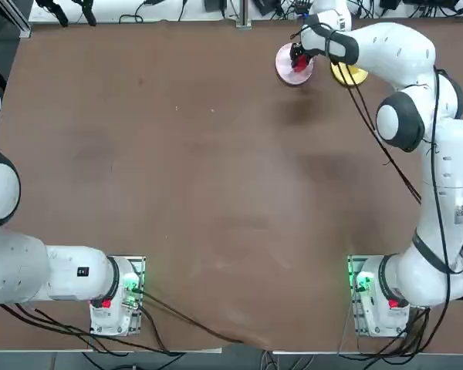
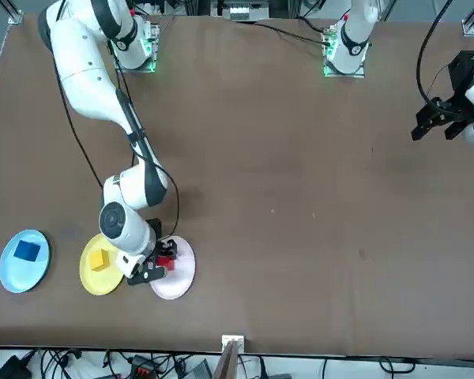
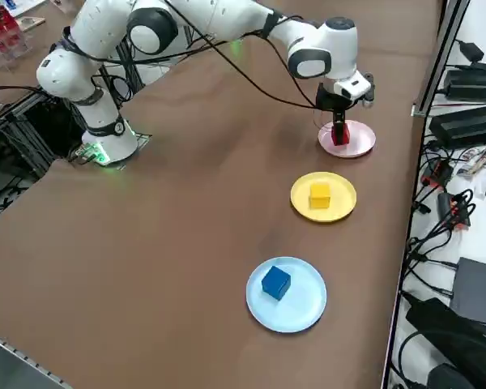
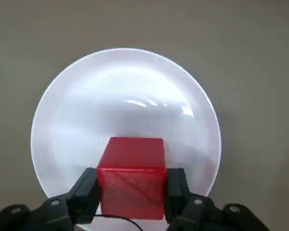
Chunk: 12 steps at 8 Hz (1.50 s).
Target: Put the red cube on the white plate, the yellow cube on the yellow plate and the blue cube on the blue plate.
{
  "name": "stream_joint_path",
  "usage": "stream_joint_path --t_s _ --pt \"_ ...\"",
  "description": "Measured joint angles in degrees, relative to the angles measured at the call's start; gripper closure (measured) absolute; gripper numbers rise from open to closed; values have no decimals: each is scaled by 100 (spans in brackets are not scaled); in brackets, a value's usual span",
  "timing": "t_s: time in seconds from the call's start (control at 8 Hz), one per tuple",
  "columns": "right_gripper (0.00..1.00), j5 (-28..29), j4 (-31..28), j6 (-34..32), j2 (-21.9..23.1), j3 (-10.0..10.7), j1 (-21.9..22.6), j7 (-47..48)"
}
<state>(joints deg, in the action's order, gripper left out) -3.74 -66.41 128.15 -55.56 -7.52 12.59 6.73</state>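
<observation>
While the round, glossy white plate (image 4: pixel 86 115) lies beneath, the right gripper (image 4: pixel 134 192) clamps the smooth red cube (image 4: pixel 135 180).

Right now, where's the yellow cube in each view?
Top: not visible; the arm covers most of the yellow plate.
Front: lower left, the yellow cube on its plate.
Right side: right of centre, on the same plate.
Right wrist: not in it.
Shared landmark: the white plate, at least partly visible in all four.

You're in a robotics lab, by the look of it; arms clamped to a broad brown table (image 2: pixel 284 174), loose cables (image 3: pixel 444 243) and electronics along its edge.
</observation>
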Motion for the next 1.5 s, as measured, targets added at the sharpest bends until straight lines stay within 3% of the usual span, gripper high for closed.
stream_joint_path --t_s 0.12,0.38,0.62,1.0,1.25,1.5 --pt "31 -6 20 16 -25 3 9 2" --pt "1 -223 104 26 -21 6 18 3" --pt "0 -546 310 -488 149 6 18 4" --pt "0 -490 516 -2007 1233 26 -182 23" --pt "0 -260 526 -2983 2029 77 -562 34" --pt "0 81 524 -3867 2680 100 -1265 -40"
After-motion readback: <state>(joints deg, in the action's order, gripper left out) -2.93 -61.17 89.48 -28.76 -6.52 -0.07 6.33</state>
